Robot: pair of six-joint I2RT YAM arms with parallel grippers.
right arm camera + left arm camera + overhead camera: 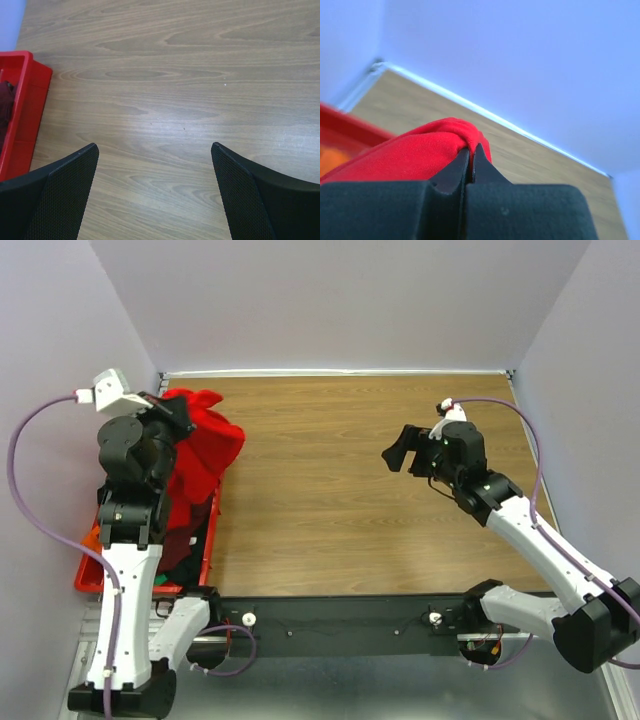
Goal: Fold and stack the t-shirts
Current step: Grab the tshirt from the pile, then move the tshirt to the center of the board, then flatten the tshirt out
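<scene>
My left gripper (183, 412) is shut on the bright red t-shirt (205, 445) and holds it bunched above the red crate (95, 578) at the table's left edge. In the left wrist view the red cloth (420, 150) is pinched between the closed fingertips (479, 155). An orange shirt (92, 537) and a dark one (185, 540) lie in the crate; the maroon shirt (5, 107) shows in the crate in the right wrist view. My right gripper (398, 452) is open and empty over the wooden table, right of centre, its fingers (65, 185) wide apart.
The wooden table (370, 490) is bordered by pale lavender walls at the back and both sides. The crate (25, 110) sits at its left edge. The arm bases and a black rail (340, 615) run along the near edge.
</scene>
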